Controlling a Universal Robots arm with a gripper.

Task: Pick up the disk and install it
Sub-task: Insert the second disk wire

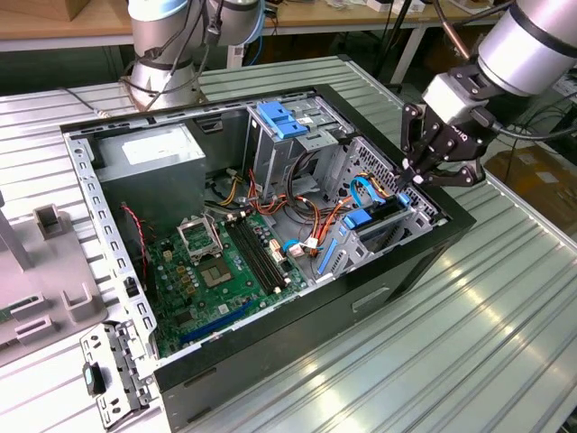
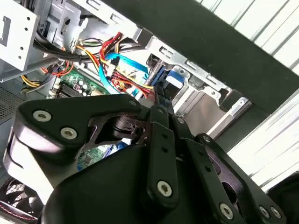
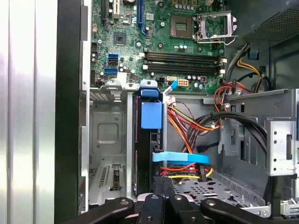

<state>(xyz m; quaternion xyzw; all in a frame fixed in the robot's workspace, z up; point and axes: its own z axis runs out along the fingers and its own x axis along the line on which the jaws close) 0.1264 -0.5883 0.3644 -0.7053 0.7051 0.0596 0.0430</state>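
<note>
Just under the gripper (image 1: 416,173), the disk (image 3: 148,154) stands on its edge in the drive bay of the open computer case (image 1: 270,361), and the fingers are closed together with their tips at its upper edge. The first wrist view shows the blue rail (image 3: 151,115) and the green motherboard (image 3: 163,37) beyond the gripper. The exterior view shows also the grey power supply (image 1: 149,155), far from the gripper.
</note>
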